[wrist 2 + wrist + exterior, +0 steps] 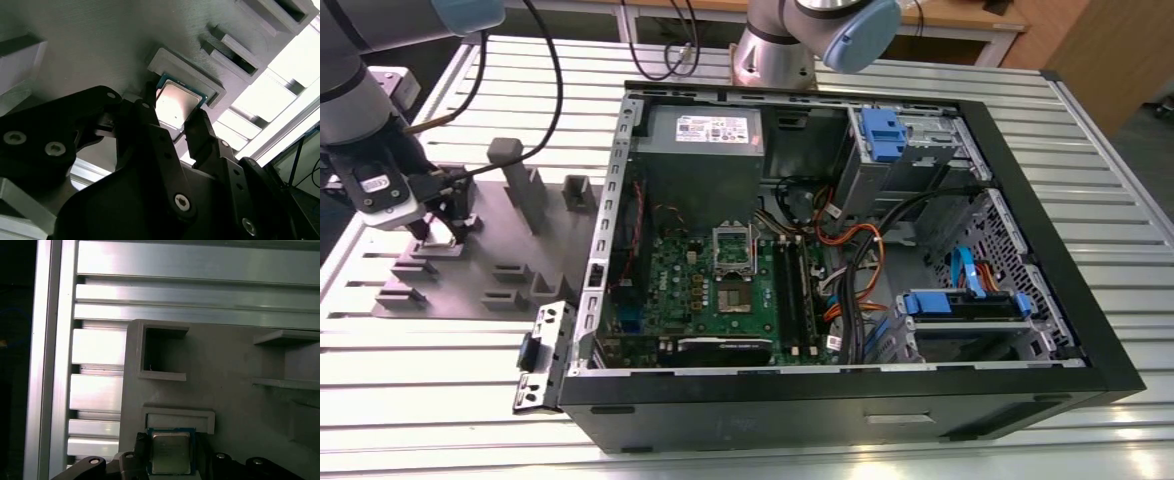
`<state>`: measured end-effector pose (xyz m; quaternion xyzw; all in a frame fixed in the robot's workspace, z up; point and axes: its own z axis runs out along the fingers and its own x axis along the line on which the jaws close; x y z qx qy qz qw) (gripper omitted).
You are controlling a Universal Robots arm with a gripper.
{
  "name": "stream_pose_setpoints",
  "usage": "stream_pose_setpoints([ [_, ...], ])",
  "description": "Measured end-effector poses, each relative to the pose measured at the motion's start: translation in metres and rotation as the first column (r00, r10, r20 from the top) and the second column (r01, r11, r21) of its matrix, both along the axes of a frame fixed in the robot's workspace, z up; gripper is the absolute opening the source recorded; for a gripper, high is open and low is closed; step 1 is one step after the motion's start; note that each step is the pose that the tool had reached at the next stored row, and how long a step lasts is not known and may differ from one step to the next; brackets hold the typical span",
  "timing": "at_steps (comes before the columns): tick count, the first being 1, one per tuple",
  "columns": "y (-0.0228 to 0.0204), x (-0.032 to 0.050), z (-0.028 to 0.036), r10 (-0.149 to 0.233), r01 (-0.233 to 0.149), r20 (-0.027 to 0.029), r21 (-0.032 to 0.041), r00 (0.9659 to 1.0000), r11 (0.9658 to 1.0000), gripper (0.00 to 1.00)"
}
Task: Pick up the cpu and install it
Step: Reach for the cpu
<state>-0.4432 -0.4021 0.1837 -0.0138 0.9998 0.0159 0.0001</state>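
The cpu (176, 101), a small flat square chip with a dull silver top and a green rim, sits between my two black fingers (149, 102) in both wrist views. My gripper (175, 112) is shut on the cpu (170, 452), one finger against each side edge. The chip is at a shallow grey holder (179, 419) on the grey fixture plate (235, 390); I cannot tell whether it rests on it or is just clear of it. In the exterior view my gripper (438, 232) stands low over the fixture plate (480, 275) at the exterior view's left, well apart from the motherboard socket (734, 250).
An open black computer case (854, 390) lies on the slatted aluminium table (440, 400), with motherboard, cables and blue drive bays inside. Tall grey blocks (520, 185) stand on the fixture plate beside my gripper. The base of an arm (774, 50) stands behind the case.
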Motion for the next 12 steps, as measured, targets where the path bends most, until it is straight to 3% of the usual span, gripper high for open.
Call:
stream_pose_setpoints([
  [12,0.0000,0.0000,0.0092,0.000,0.000,0.0000,0.0000,1.0000,1.0000,0.47],
])
